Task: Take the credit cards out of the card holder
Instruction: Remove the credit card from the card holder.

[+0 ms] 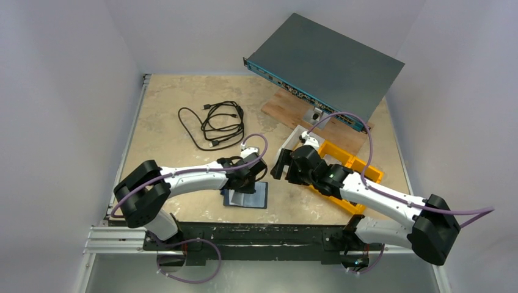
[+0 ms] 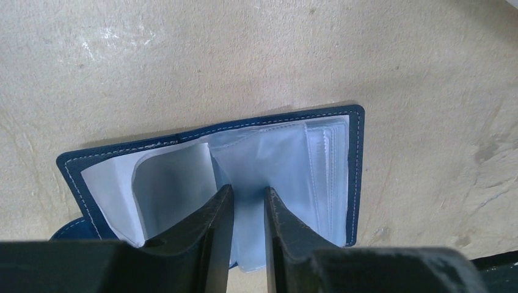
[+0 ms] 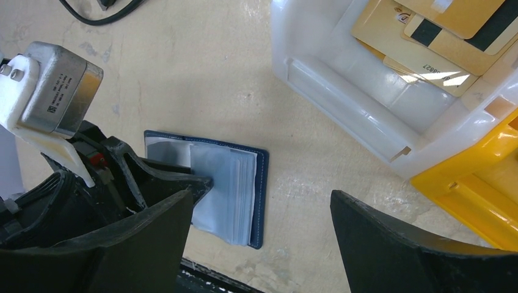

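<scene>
Two grippers bear on one small thing, and the left is much the nearer. The card holder (image 2: 177,177) lies open and flat on the table (image 2: 183,61), directly under the left gripper (image 2: 247,194). That gripper's fingertips (image 2: 217,207) are down on the clear sleeves (image 2: 287,165), just beside the spine. Its jaws stand almost together with a slim gap. A sleeve shows in the gap, but whether it is pinched or only pressed cannot be told.

Opened out, the holder's long axis runs crosswise to the left gripper's fingers, and the spine points straight ahead along them. The thicker stack of sleeves lies to this gripper's right, and the snap tab (image 2: 70,229) pokes out at its near left.

The right gripper (image 3: 261,198) hangs above and apart, spread wide and holding nothing. The holder lies below it, toward its left finger, with the free edge of the sleeve stack facing it. A white bin (image 3: 342,79) with loose cards (image 3: 427,43) sits ahead to its right.

No card can be made out in the sleeves. Any pull would probably have to run outward, away from the spine.
</scene>
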Controlling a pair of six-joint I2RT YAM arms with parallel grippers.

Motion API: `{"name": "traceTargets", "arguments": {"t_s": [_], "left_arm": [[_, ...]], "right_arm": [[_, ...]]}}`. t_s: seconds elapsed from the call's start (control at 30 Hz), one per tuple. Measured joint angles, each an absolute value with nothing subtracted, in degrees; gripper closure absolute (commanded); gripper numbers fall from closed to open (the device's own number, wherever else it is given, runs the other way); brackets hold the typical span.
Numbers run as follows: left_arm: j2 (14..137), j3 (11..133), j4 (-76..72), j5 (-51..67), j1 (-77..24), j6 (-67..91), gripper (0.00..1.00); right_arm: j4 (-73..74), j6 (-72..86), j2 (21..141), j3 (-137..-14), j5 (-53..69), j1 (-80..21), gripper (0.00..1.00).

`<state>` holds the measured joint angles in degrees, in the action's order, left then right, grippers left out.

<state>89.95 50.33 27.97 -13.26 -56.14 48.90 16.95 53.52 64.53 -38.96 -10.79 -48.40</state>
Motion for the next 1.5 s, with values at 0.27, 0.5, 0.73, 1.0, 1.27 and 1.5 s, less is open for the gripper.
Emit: {"name": "traceTargets", "arguments": {"t_s": [0.27,0.5,0.73,1.0,1.27,1.5], "left_arm": [[89.4,49.5,27.2,-13.2,-55.8,49.0,1.0],[85.5,44.2,21.8,-8.4,-52.3,50.5,1.0],[81.5,36.1,12.1,1.9,-45.8,52.1,1.0],[81.9,32.5,3.7,7.9,-44.1,53.7,1.0],[82.7,31.9,1.3,9.6,-43.7,54.5,1.0],[82.8,31.6,0.7,10.2,-43.4,54.5,1.0]], "right_arm": [[14.3,52.4,67.3,-39.0,-8.1,-48.4,0.2],[10.5,51.3,70.9,-39.0,-3.6,-49.5,0.36],[6.3,51.4,77.0,-39.1,0.0,-53.3,0.55],[3.5,51.9,83.4,-40.6,2.6,-56.1,0.62],[3.0,52.8,84.9,-40.9,2.2,-56.3,0.56],[3.0,53.6,84.7,-40.9,1.0,-56.2,0.52]]}}
